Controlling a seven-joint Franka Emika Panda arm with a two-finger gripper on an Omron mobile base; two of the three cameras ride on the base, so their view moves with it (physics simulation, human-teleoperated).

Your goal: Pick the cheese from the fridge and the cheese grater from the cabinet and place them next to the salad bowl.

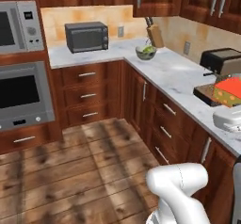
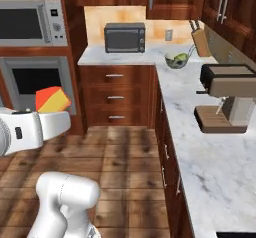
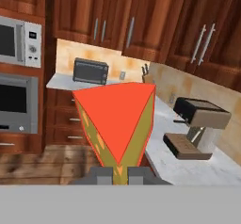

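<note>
One wedge of cheese [image 3: 115,124] is pinched between the tool [image 3: 120,175] tips, jaws nearly closed on its narrow end, red rind facing the hand camera. It hangs up in the air over the wood floor [image 1: 70,171], well apart from the salad bowl [image 1: 146,52] sitting near the counter [image 1: 174,75] corner by what looks like a knife block [image 1: 154,35]

The surface [image 1: 169,72] is showing as pale veined marble — smooth, faintly glossy. The cabinets [image 1: 89,93] are looking like dark polished wood. The floor [image 1: 84,171] is reading as worn planks — matt.
</note>
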